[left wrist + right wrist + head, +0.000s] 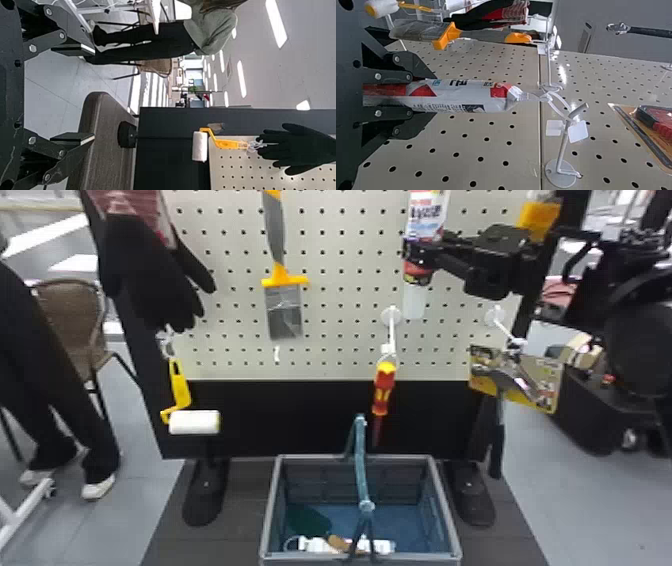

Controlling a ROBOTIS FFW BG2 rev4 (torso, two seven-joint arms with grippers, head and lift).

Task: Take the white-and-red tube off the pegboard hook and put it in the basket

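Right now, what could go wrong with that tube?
The white loop of the tube is at the hook, so it might snag if the right gripper pulls. On the way down, the tube could bump the hanging screwdriver or hit the basket's raised handle.

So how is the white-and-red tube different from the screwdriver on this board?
The white-and-red tube is mostly white with red patches, while the screwdriver is red and yellow. The tube sits between the robot's right fingers; the screwdriver hangs from a white hook, untouched. The tube is higher up, the screwdriver lower. Both are upright and have some red.
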